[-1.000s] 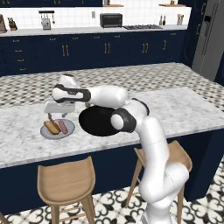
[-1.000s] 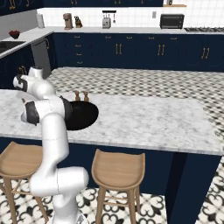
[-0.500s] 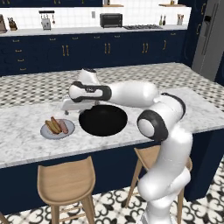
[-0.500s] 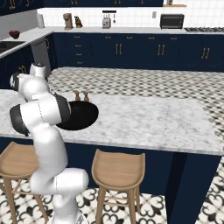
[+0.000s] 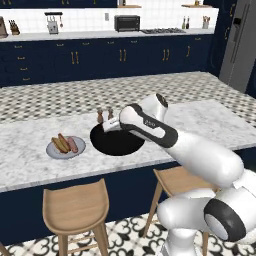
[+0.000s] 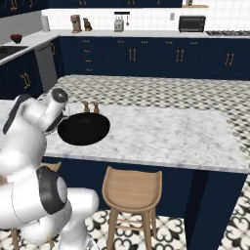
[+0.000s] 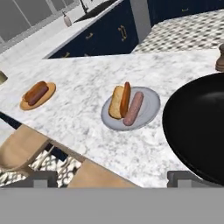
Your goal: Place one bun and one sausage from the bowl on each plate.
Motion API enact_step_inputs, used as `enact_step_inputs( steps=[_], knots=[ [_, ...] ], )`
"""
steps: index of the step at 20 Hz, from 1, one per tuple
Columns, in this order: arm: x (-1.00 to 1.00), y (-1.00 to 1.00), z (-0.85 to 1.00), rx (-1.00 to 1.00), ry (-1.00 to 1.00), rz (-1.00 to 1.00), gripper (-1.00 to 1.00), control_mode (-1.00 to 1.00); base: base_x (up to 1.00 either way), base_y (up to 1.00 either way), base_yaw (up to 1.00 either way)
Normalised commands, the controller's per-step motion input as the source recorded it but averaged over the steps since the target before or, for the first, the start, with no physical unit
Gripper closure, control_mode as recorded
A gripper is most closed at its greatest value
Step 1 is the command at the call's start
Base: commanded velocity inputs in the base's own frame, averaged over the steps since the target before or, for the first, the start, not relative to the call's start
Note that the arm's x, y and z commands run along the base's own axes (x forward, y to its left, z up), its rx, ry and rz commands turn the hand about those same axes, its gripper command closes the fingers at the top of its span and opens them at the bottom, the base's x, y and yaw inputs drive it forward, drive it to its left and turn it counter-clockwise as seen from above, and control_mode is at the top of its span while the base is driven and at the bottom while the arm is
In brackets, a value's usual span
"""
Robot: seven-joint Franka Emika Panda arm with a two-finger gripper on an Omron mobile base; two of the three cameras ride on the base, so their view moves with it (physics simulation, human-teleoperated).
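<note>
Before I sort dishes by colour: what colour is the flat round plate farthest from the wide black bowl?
Orange-brown, wooden-looking plate, clearest in the hand view.

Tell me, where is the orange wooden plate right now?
In the hand view, the orange-brown plate sits on the marble counter at the far left, beyond the grey plate, which lies beside the black bowl. It carries a bun and sausage.
</note>
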Motion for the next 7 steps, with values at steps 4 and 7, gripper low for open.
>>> enact_step_inputs(
  steps=[4, 7],
  knots=[
    [-0.26, -0.2, 0.14, 0.08, -0.14, -0.02, -1.0, -1.0, 0.0, 0.0, 0.0],
    [-0.75, 0.17, 0.03, -0.1, -0.35, 0.0, -1.0, -1.0, 0.0, 0.0, 0.0]
  ],
)
